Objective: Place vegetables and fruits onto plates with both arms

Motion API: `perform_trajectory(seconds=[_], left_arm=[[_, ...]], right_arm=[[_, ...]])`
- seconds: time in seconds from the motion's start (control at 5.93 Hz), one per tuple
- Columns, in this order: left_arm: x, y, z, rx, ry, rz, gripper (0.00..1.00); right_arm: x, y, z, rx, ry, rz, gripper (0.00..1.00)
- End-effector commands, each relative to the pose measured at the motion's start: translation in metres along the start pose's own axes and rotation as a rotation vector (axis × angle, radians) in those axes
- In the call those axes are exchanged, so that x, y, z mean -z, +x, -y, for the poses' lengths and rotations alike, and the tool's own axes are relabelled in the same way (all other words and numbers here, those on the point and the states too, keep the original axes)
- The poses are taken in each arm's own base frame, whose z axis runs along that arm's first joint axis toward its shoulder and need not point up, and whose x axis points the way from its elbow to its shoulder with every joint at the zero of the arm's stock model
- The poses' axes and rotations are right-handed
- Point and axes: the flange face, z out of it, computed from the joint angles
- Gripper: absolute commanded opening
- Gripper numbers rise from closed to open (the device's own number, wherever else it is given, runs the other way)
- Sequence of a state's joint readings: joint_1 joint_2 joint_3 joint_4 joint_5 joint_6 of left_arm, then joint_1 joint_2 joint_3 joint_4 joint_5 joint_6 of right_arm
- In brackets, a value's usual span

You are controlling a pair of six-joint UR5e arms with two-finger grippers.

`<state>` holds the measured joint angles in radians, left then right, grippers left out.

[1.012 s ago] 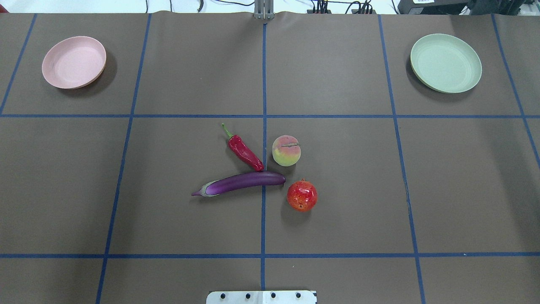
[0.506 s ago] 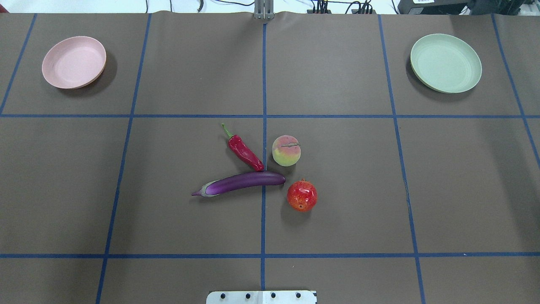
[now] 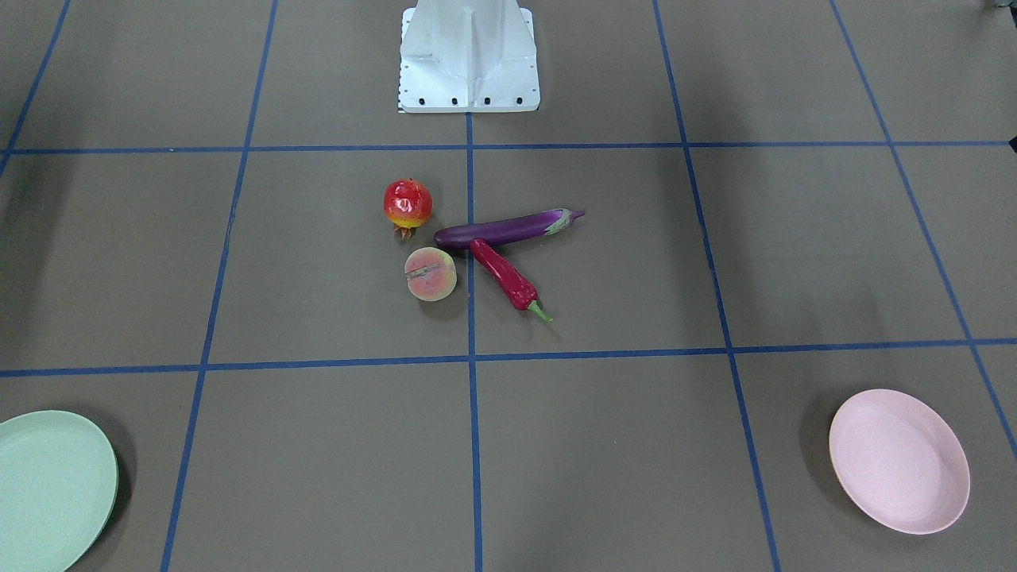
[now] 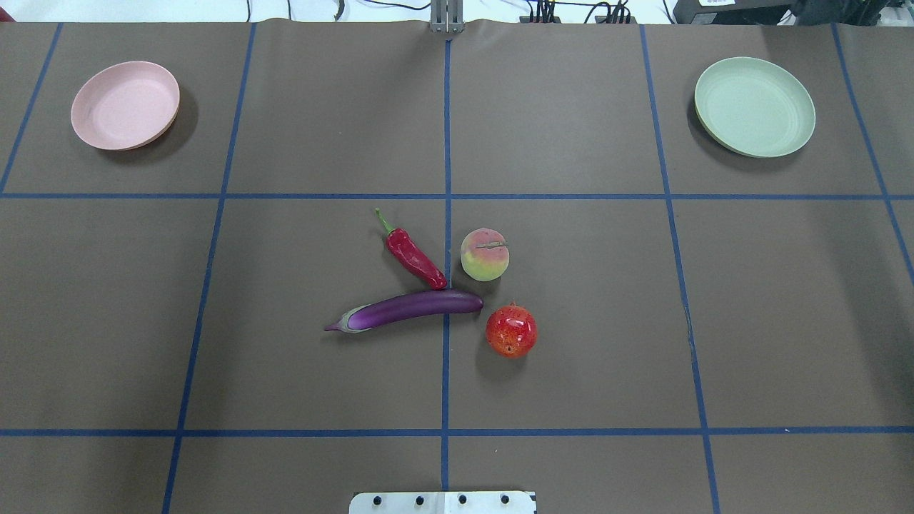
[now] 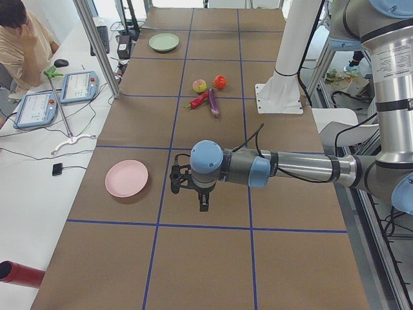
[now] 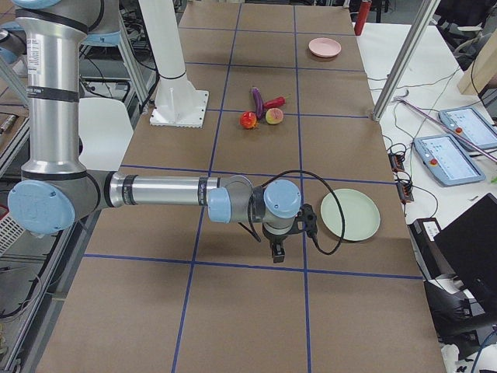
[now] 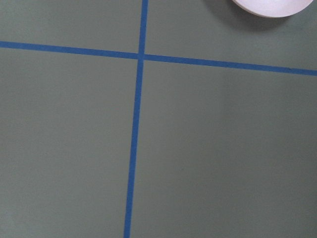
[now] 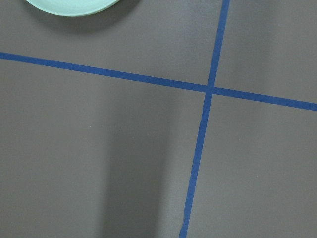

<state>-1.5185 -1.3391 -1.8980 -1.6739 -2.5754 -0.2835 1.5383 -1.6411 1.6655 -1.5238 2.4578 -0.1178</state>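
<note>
At the table's middle lie a purple eggplant (image 4: 410, 308), a red chili pepper (image 4: 414, 258) touching it, a peach (image 4: 485, 255) and a pomegranate (image 4: 511, 330). The pink plate (image 4: 125, 105) sits bare at the far left, the mint green plate (image 4: 755, 107) bare at the far right. My left gripper (image 5: 203, 205) hangs over the table just beside the pink plate (image 5: 126, 178). My right gripper (image 6: 277, 253) hangs beside the green plate (image 6: 350, 214). Both show only in the side views, so I cannot tell whether they are open or shut.
The white base block (image 4: 443, 502) stands at the near edge. Blue tape lines (image 4: 446, 196) grid the brown table. A person (image 5: 22, 39) sits at a side desk with tablets (image 5: 79, 86). A red cylinder (image 5: 19, 274) lies off the table's left end.
</note>
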Motion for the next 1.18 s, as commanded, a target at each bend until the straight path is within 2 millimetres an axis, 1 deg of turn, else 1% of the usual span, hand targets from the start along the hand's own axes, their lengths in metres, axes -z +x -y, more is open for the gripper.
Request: perform_trajectory(seconds=[0.0, 0.17, 0.34, 0.51, 0.67, 0.84, 1.01], left_arm=[[-0.028, 0.098, -0.002, 0.119, -0.062, -0.083, 1.00], [-0.050, 0.137, -0.003, 0.164, -0.070, -0.088, 1.00], [-0.075, 0.205, 0.009, 0.201, -0.091, -0.096, 1.00], [-0.104, 0.255, 0.009, 0.273, -0.104, -0.078, 1.00], [-0.131, 0.306, 0.001, 0.279, -0.139, -0.079, 0.99], [-0.143, 0.365, -0.001, 0.455, -0.153, -0.095, 0.99], [-0.186, 0.412, -0.025, 0.587, -0.122, -0.051, 0.99]], right_arm=[[-0.001, -0.046, 0.016, -0.036, 0.044, 0.022, 1.00], [-0.022, -0.096, 0.029, -0.082, 0.061, 0.056, 1.00], [-0.045, -0.145, 0.035, -0.109, 0.072, 0.106, 1.00], [-0.069, -0.190, 0.035, -0.127, 0.063, 0.150, 1.00], [-0.075, -0.239, 0.060, -0.211, 0.064, 0.177, 1.00], [-0.082, -0.293, 0.084, -0.275, 0.075, 0.192, 1.00], [-0.095, -0.353, 0.083, -0.354, 0.090, 0.196, 1.00]])
